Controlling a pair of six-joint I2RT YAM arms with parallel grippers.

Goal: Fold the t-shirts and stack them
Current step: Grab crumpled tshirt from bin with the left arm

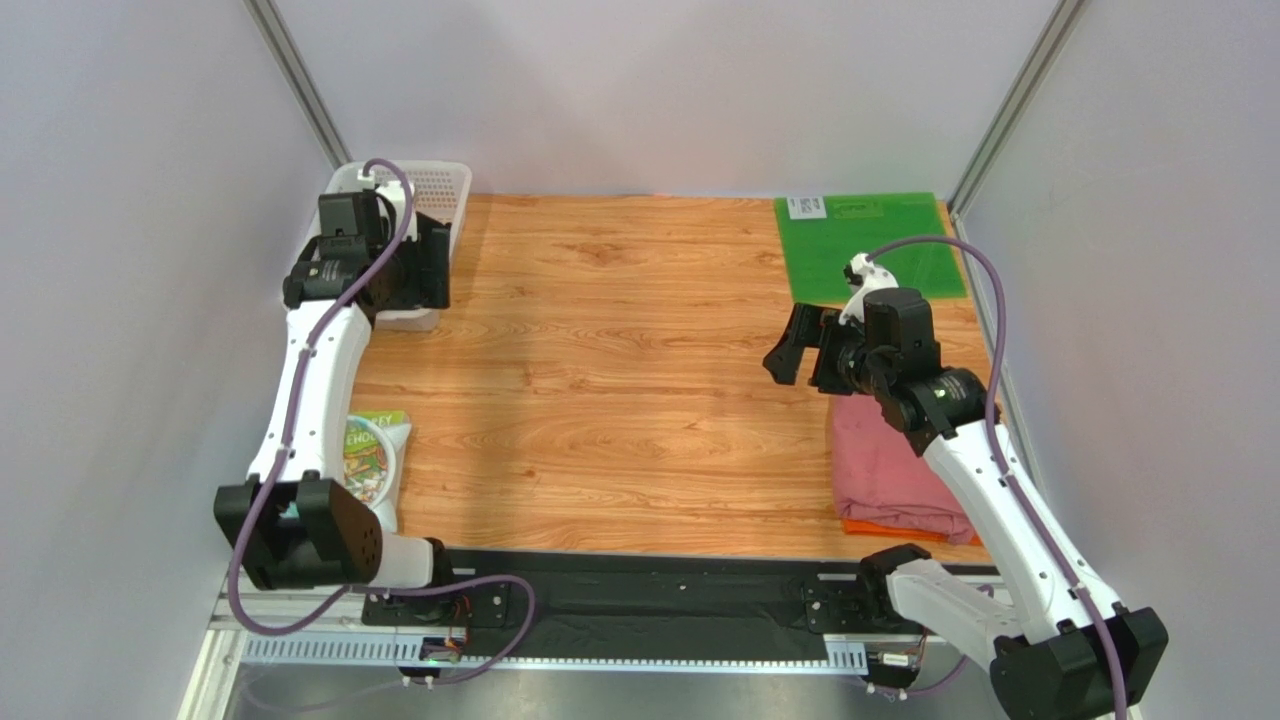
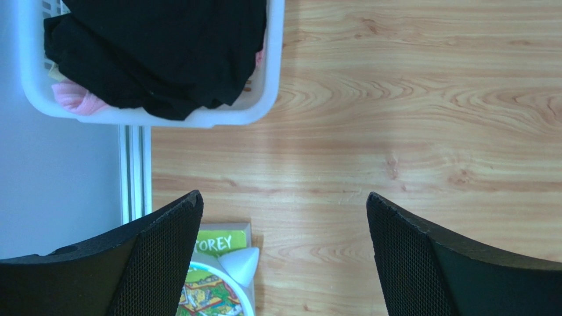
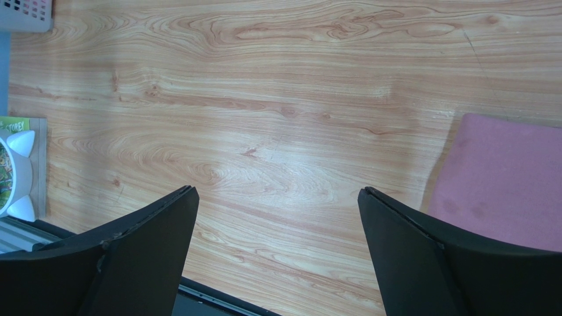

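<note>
A black t-shirt (image 2: 158, 52) lies bunched in the white basket (image 2: 198, 118), with a bit of pink cloth (image 2: 76, 100) under it. A folded dusty-pink t-shirt (image 1: 894, 465) lies at the right near the front, on a folded orange one whose edge (image 1: 902, 528) shows below it. The pink shirt also shows in the right wrist view (image 3: 501, 184). My left gripper (image 1: 428, 270) is open and empty, beside the basket (image 1: 436, 188). My right gripper (image 1: 804, 348) is open and empty, above the wood just left of the pink shirt.
A stiff green mat (image 1: 864, 240) lies at the back right. A colourful book with a white cat-eared dish (image 1: 368, 450) lies at the table's left edge; it also shows in the left wrist view (image 2: 218, 283). A black strip (image 1: 631, 578) runs along the near edge.
</note>
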